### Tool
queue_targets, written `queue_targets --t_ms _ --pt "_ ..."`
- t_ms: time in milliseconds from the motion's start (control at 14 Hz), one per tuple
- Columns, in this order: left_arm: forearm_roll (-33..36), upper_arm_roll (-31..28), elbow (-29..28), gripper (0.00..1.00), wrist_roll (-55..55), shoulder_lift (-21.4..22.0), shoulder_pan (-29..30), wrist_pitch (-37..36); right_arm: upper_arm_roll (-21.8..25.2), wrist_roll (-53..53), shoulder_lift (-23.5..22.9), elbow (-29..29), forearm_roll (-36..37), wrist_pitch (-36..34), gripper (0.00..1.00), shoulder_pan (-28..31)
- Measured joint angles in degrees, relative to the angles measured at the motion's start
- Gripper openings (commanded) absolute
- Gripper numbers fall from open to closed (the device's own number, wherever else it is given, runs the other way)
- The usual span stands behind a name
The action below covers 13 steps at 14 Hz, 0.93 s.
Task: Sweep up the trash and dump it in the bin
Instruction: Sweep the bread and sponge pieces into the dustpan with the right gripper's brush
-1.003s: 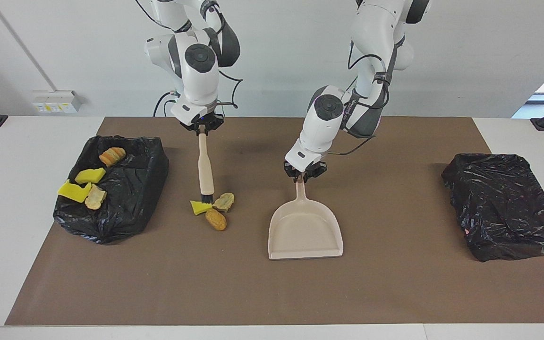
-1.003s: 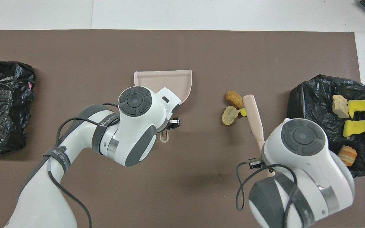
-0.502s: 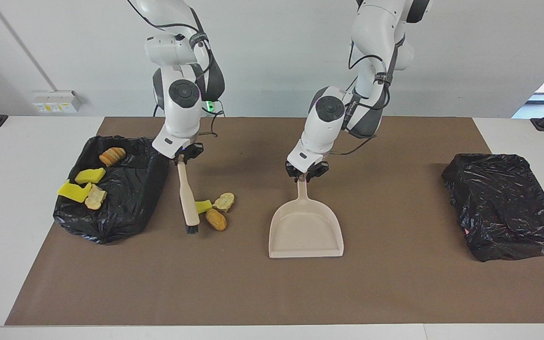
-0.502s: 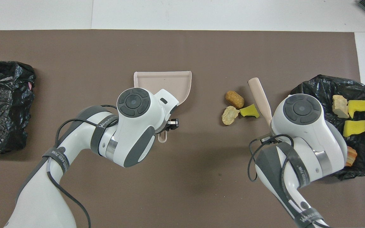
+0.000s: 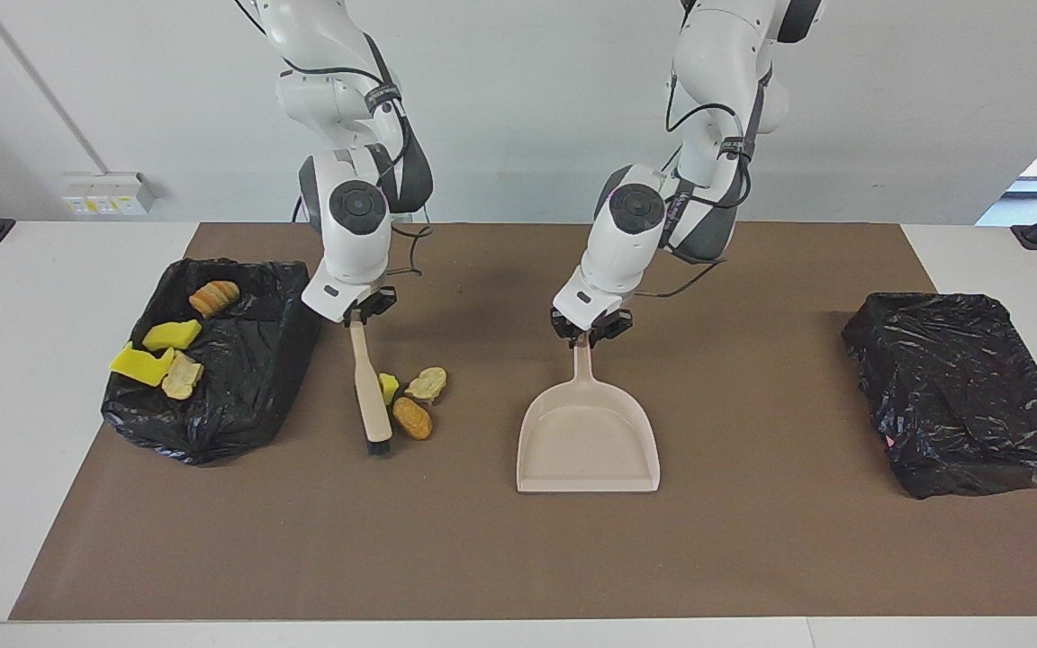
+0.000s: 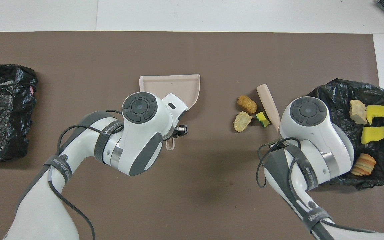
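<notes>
The facing view shows the right gripper (image 5: 358, 315) pinching the brush (image 5: 369, 389) and the left gripper (image 5: 584, 336) pinching the dustpan (image 5: 589, 436), both hidden overhead.

The left arm's grey strap (image 6: 112, 128) carries white lettering, too small to read with certainty. The right arm's strap (image 6: 315, 213) carries similar lettering. No other text is legible.
</notes>
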<state>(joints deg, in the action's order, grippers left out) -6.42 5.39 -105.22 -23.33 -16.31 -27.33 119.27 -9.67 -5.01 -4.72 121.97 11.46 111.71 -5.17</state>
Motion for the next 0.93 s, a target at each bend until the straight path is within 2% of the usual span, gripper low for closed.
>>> queue_targets --t_ms 287,502,716,931 --pt "0.5 -0.4 5.0 0.00 18.8 1.2 5.4 -10.9 -0.4 -1.9 0.0 0.0 -8.6 -1.2 0.00 -2.6" --pt "2.0 -0.6 7.9 0.00 34.8 1.9 8.8 -17.5 -0.4 -9.1 0.0 -0.4 -11.9 -1.2 0.00 -5.8" --pt "6.3 -0.6 8.1 0.00 49.2 2.2 9.1 -20.1 -0.5 -15.3 0.0 -0.6 -16.0 -1.2 0.00 -6.8" --pt "8.4 -0.2 7.2 0.00 57.9 2.5 8.9 -21.0 -0.5 -17.3 0.1 -0.7 -17.0 -1.2 0.00 -7.6"
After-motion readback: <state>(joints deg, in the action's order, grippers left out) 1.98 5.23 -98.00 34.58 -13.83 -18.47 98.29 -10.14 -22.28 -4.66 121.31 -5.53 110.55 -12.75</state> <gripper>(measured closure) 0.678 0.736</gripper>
